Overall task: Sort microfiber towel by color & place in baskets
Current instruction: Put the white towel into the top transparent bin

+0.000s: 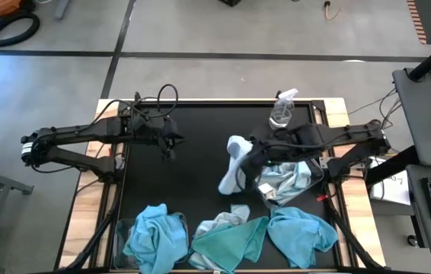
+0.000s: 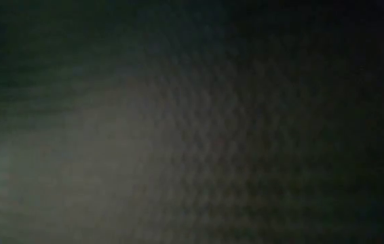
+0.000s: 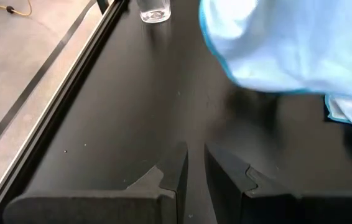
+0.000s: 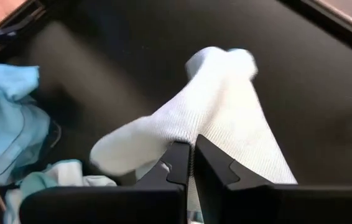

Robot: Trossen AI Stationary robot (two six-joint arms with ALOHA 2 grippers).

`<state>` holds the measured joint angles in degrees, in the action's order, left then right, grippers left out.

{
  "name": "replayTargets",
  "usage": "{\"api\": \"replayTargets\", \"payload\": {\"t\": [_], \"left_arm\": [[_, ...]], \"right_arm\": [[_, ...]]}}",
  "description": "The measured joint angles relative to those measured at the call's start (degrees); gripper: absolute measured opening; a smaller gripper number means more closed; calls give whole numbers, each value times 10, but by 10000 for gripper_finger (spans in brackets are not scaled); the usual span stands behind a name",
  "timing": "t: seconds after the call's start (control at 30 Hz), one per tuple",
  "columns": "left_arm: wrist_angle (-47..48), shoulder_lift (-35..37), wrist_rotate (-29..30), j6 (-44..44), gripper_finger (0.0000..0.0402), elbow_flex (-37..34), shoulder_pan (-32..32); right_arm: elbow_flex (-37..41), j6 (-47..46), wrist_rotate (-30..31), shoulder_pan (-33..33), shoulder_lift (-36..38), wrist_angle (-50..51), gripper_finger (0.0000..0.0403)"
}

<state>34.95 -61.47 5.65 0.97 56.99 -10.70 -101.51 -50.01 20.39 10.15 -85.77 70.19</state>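
The right claw (image 4: 191, 152) has its fingers pressed together on a pale whitish-blue towel (image 1: 234, 164), which hangs from it in a long fold over the middle of the black bench (image 1: 200, 122); in the right wrist view the cloth bunches just ahead of the fingertips. The left claw (image 3: 196, 155) sits over the bare left part of the bench with only a narrow gap between its fingers, and nothing is caught in them. The low view is dark and gives nothing that can be made out. Under the right arm a clear basket (image 1: 318, 173) holds crumpled pale towels (image 1: 288, 179), though the arm covers much of it and its full outline cannot be traced. At the near left edge another clear basket (image 1: 121, 243) is partly cut off by the picture's border, with a sky-blue towel (image 1: 154, 236) heaped in and over it; how many cloths are in that heap cannot be told. Beside it on the bench lie a teal towel (image 1: 234, 243), with a pale cloth (image 1: 223, 222) showing at its far side, and another sky-blue towel (image 1: 299, 232) to the right. A clear spray bottle (image 1: 282, 110) stands near the far edge, just beyond the right arm.
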Motion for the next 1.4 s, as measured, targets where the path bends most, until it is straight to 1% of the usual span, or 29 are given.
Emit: {"api": "replayTargets", "payload": {"t": [0.2, 0.3, 0.4, 0.53, 0.7, 0.93, 1.13, 1.27, 1.4], "left_arm": [[0, 0, 0, 5, 40, 0, 0], [0, 0, 2, 12, 40, 0, 0], [-1, 0, 21, 13, 40, 0, 0], [-1, 0, 34, 13, 40, 0, 0], [-1, 0, 34, 13, 40, 0, 0], [-1, 1, 34, 15, 40, 0, 0], [-1, 1, 34, 15, 40, 0, 0], [-1, 1, 34, 15, 40, 0, 0], [-1, 1, 34, 15, 40, 0, 0]], "right_arm": [[0, -98, 77, 48, 26, 103, 9], [-1, -152, 98, 67, 31, 155, 9], [-1, -199, 101, 80, 31, 199, 9], [4, -216, 93, 91, 30, 198, 9], [12, -227, 67, 94, 24, 198, 9], [40, -247, 45, 94, 25, 198, 9], [76, -256, 2, 94, 40, 198, 9], [84, -259, 13, 94, 62, 198, 9], [84, -260, 63, 94, 96, 198, 9]]}}
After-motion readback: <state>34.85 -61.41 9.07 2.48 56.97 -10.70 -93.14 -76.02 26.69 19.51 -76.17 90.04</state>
